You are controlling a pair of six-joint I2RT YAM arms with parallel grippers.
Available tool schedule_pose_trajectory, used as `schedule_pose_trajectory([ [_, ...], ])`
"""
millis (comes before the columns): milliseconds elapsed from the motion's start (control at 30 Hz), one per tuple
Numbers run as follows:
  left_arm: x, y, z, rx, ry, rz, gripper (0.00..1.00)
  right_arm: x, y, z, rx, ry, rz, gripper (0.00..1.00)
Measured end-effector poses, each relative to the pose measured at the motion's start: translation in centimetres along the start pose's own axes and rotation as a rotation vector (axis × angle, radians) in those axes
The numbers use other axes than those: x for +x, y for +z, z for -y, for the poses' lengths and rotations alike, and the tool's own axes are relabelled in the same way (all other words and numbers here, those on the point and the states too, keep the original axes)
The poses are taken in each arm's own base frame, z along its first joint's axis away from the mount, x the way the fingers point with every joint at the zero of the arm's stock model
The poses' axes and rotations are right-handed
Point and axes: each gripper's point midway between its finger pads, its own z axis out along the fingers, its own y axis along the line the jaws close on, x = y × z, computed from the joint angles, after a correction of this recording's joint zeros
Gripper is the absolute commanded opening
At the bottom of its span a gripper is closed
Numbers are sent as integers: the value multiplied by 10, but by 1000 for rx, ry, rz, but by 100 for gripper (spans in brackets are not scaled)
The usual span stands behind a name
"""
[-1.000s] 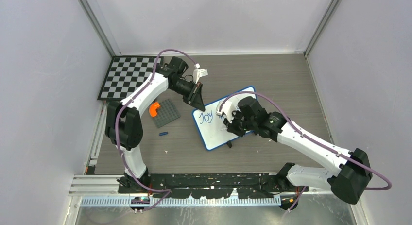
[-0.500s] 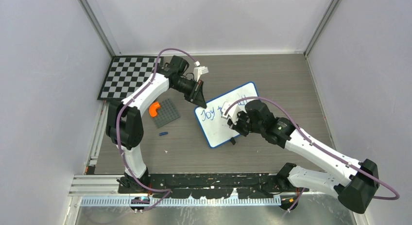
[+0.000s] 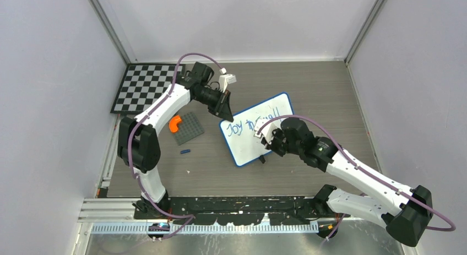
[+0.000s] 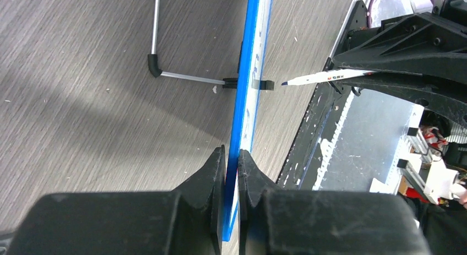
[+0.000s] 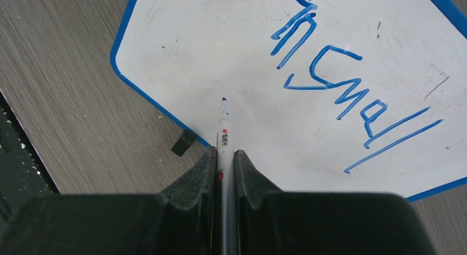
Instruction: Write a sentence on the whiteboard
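Status: whiteboard (image 3: 245,147) stood propped up mid-bench (image 3: 330,90). Left gripper (image 4: 231,156) was clamped on its blue frame at the far-left corner, steadying it. Right gripper (image 5: 223,154) was closed tight on the marker (image 5: 223,127). The sentence (image 5: 325,79) read "Joy in small" along the upper line, and the lower part of the board was blank. Marker tip was lifted off the surface, over the blank area near the bottom edge. My read: line one done, line two not yet started, so probably past halfway. Remaining words should go in that blank strip.
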Motion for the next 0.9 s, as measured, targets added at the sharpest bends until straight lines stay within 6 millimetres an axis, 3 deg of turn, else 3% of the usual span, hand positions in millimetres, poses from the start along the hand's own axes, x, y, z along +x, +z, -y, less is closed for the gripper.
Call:
schedule_pose_trajectory([
  [133, 4, 2, 7, 6, 54, -22, 38, -2, -4, -4, -26, 5, -4, 0],
  [267, 9, 3, 16, 22, 75, -54, 68, -22, -20, -9, -88, 7, 13, 0],
  [333, 0, -2, 21, 34, 94, -46, 81, -39, -33, -11, -125, 7, 29, 0],
  [467, -31, -25, 20, 24, 168, 47, 96, -73, -70, -7, -159, 4, 77, 0],
  [600, -52, -65, -15, -66, 242, 150, 100, -95, -100, 7, -122, 16, 119, 0],
  [700, -54, -85, -52, -162, 372, 153, 99, -105, -113, 19, -83, 54, 138, 0],
  [767, -48, -80, -69, -175, 479, 123, 97, -108, -118, 27, -66, 87, 139, 0],
  [900, -23, -45, -94, -100, 580, 42, 89, -107, -118, 43, -36, 166, 122, 0],
])
